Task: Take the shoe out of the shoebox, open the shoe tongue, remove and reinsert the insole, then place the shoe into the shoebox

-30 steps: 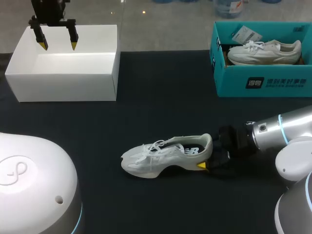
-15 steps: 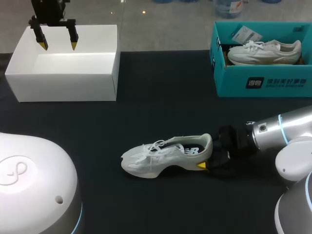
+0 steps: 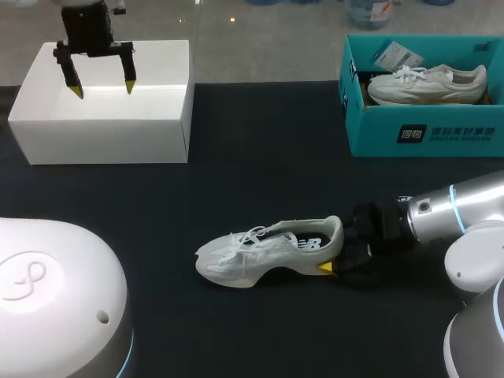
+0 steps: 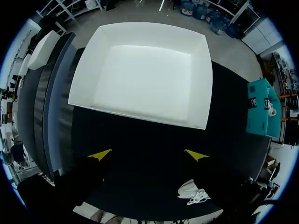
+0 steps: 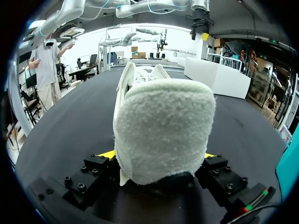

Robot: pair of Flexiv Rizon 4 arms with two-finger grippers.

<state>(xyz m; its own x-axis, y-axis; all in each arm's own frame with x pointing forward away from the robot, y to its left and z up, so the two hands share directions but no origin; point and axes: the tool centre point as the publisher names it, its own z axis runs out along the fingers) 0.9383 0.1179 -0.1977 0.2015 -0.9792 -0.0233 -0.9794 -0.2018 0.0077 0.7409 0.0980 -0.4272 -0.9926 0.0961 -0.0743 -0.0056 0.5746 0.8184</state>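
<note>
On the dark tabletop [image 3: 260, 157], the right pincer [image 3: 332, 257] is clamped on the heel of the white shoe [image 3: 268, 250], which rests on its sole with its toe pointing away from that pincer. Farther off, the left pincer [image 3: 103, 88] hangs with fingers spread above the white box [image 3: 102, 130]. A teal shoebox [image 3: 425, 134] holding another shoe [image 3: 425, 85] sits well apart from it.

Sneaker [image 3: 268, 250]: white textile upper, smooth moulded sole. Heel lining [image 5: 163, 130]: rough, terry-like cloth. Surface [image 3: 260, 150]: matt black. White shoebox [image 3: 102, 130]: smooth, matt cardboard. Teal shoebox [image 3: 425, 134]: printed cardboard. Left arm shell [image 3: 55, 291]: glossy white plastic.
</note>
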